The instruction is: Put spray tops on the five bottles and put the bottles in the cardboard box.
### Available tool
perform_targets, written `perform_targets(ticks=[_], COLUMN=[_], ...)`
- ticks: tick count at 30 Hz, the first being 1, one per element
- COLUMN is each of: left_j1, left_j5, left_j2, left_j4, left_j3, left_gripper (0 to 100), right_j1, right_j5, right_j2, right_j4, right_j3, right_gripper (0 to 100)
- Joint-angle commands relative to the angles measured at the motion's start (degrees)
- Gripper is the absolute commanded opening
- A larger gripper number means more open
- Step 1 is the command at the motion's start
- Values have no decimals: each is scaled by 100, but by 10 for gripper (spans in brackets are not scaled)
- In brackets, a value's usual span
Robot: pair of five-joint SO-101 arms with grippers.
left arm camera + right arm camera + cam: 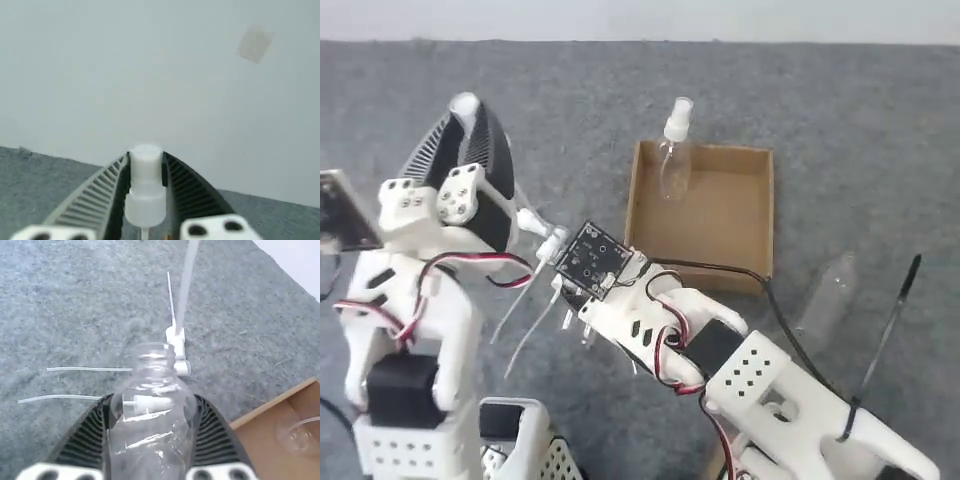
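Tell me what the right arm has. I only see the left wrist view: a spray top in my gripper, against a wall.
Observer: The right gripper is shut on a clear bottle with an open neck.
Operator: Anything in the box?
Observer: One capped bottle sits at the far wall of the cardboard box.
Operator: Other bottles?
Observer: An uncapped bottle lies on the mat beside the box, on the right arm's side.

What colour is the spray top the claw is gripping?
The spray top is white; the left wrist view shows it best.
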Motion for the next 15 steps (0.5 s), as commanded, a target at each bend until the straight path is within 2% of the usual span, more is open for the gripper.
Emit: perform_targets(ticks=[1, 7, 15], left_j1=[26, 176, 343], left_j5=[53, 53, 44], left_j2=[-79, -123, -879], left_j4=[-105, 290, 475], left_j3=[171, 136, 163], left_gripper=[13, 13, 13], right_j1=[-31, -13, -13], right_j5=[-70, -70, -70], right_j2=[-286, -286, -286], right_j4=[-171, -180, -180], right_j3=[-70, -70, -70], right_gripper=[6, 6, 6])
